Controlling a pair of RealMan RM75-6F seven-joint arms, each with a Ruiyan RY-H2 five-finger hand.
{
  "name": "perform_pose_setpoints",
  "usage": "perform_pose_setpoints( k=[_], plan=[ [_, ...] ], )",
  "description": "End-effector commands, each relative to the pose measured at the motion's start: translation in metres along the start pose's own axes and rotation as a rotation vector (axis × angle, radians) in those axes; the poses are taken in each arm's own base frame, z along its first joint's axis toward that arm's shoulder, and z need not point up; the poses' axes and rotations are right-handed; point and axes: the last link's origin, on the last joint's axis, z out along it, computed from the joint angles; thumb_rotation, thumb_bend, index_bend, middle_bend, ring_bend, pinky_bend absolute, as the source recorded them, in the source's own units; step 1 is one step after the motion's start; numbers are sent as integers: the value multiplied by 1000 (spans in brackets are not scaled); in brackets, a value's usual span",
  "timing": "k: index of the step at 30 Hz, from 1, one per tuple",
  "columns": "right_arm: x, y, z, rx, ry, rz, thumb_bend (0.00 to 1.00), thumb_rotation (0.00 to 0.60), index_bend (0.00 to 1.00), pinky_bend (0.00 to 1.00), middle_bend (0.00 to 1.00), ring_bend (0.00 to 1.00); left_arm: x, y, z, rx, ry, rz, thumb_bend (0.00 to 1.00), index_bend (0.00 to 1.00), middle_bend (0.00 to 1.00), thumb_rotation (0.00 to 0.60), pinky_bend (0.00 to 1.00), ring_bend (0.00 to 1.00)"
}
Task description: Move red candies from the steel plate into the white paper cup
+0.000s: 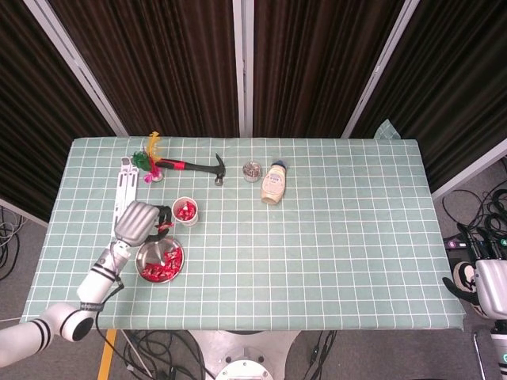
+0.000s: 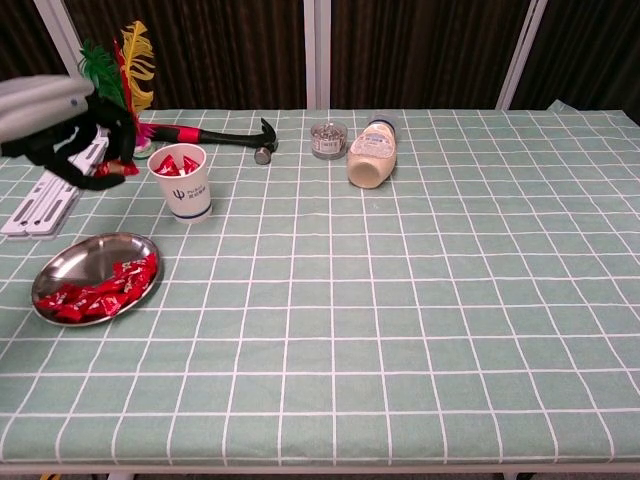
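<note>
A steel plate [image 2: 75, 260] [image 1: 148, 255] with several red candies [image 2: 100, 292] [image 1: 164, 267] lies near the table's front left. Behind it stands the white paper cup [image 2: 182, 186] [image 1: 185, 211], with red candies inside. My left hand [image 2: 62, 125] [image 1: 139, 222] hovers raised to the left of the cup and pinches a red candy [image 2: 113, 168] [image 1: 163, 229] in its fingertips. My right hand [image 1: 485, 288] hangs off the table at the far right of the head view; how its fingers lie does not show.
A hammer [image 2: 215, 134], a feather shuttlecock [image 2: 124, 75] and a white rack [image 2: 48, 193] lie at the back left. A small tin [image 2: 328, 139] and a toppled bottle [image 2: 371, 155] sit at the back centre.
</note>
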Motion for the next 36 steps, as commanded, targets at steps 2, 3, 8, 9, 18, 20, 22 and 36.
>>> perform_pose_setpoints(
  k=[2,3,8,9,18,20,22,36],
  plan=[
    [0,0,1,0,0,1,101,600,59,301,244,91,20,11,30,-17,16,-15,458,633,703,600,1000,839],
    [0,0,1,0,-1,1,101,600,59,301,244,91,21,13,36,-17,11,-15,457,632,701,600,1000,838],
    [-1,1,1,-7,-3,0,101,600,60,301,244,91,15,20,61,-10,-45,4,456,620,687,600,1000,836],
    [-1,1,1,-8,-3,-1,101,600,60,301,244,91,14,22,64,-11,-56,10,456,616,683,600,1000,836],
    [-1,5,2,-20,-6,0,101,600,60,301,244,91,0,28,73,-4,-127,49,451,561,642,600,1000,824],
    [-1,5,3,-20,-6,0,101,600,59,301,243,91,-1,28,72,0,-136,62,450,531,625,600,1000,818],
    [-1,5,3,-19,-7,1,101,600,59,301,244,91,-1,27,71,2,-143,80,450,500,603,600,1000,808],
    [0,5,2,-15,-2,4,101,600,60,305,243,91,23,12,26,52,-48,58,442,389,512,600,1000,778]
  ],
)
